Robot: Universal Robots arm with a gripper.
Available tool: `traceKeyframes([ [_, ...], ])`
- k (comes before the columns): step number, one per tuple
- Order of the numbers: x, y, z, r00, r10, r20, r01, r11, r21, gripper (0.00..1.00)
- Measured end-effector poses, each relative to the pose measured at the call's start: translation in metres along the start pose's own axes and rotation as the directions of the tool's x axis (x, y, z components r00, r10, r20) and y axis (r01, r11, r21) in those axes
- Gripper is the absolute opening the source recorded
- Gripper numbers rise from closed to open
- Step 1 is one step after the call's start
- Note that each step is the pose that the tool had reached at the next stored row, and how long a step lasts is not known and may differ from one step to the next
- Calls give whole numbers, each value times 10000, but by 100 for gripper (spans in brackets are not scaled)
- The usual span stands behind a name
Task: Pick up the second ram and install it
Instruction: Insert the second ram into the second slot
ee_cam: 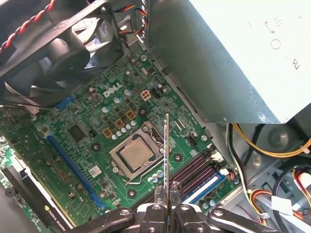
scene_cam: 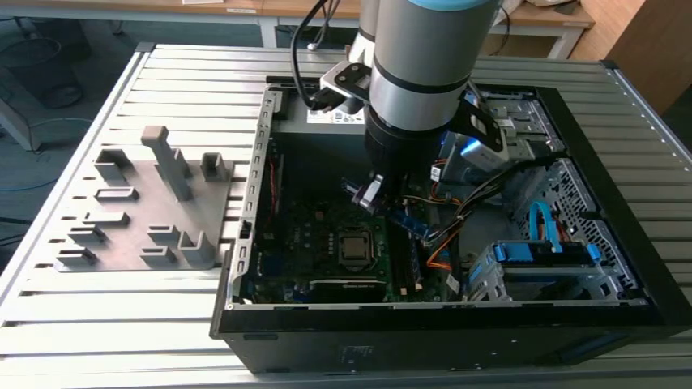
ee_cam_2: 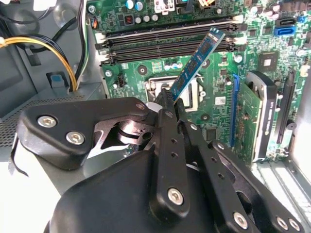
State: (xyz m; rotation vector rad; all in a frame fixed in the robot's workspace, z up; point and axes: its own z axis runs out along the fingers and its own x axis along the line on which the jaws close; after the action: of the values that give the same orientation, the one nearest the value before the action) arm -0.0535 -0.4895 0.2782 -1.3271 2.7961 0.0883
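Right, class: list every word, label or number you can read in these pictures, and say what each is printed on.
On the motherboard: a white maker's logo near the processor socket; a brand mark, left unquoted.
Its component labels: too small.
On the power supply: faint stamped marks, unreadable.
On the white sticker in the exterior view: too small to read.
On the second ram, held in the shut gripper: no legible print.

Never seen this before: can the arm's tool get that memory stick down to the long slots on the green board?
Probably yes. The tool grips the second ram above the motherboard, and the memory slots lie open to view close by, with nothing between them.
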Motion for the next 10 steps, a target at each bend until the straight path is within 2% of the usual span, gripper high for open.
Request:
traceKeyframes([
  [10,0,0,1,9992,397,13,-397,9992,26,14],
])
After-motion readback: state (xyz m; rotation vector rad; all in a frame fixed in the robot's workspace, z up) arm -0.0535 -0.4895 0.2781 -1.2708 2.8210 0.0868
